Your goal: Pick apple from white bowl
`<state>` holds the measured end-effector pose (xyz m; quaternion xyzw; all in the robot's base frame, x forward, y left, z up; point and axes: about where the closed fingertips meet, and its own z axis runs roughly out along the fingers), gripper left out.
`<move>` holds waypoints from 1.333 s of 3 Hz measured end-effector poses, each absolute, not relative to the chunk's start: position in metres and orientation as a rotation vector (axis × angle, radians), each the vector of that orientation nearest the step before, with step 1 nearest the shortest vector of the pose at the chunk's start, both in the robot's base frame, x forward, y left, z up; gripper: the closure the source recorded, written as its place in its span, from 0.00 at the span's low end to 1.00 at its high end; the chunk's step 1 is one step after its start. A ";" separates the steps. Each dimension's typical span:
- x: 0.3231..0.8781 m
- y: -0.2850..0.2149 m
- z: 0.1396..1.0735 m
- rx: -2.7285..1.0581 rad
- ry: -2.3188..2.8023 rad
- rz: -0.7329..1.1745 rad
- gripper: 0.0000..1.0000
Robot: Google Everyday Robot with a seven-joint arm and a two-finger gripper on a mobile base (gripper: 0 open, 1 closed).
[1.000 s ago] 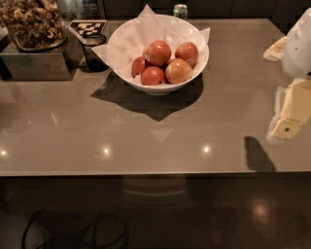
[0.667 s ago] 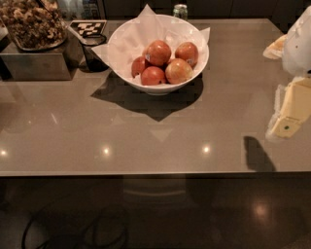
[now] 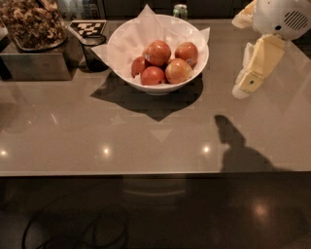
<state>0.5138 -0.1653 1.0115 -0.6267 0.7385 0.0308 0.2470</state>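
Claw (image 3: 242, 90) moved closer, right of white bowl (image 3: 161, 88), cup (image 3: 91, 52) left

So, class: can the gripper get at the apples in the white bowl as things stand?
Probably yes: the gripper hangs right of the white bowl, nothing between, and the apples lie uncovered.

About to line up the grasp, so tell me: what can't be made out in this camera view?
Camera view only:
- Apples in the white bowl: five show; any beneath are hidden by them and the bowl wall.
- Gripper, right of the bowl over the table: its arm is cut off by the top edge.
- Small green-topped item behind the bowl: lower part hidden by the bowl, too small to identify.
- Dark cup: contents too dark to see.
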 end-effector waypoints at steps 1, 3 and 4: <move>0.514 -0.165 1.011 -1.704 2.012 0.084 0.00; 0.571 -0.162 1.020 -1.528 1.981 0.136 0.00; 0.607 -0.145 1.021 -1.471 1.967 0.144 0.00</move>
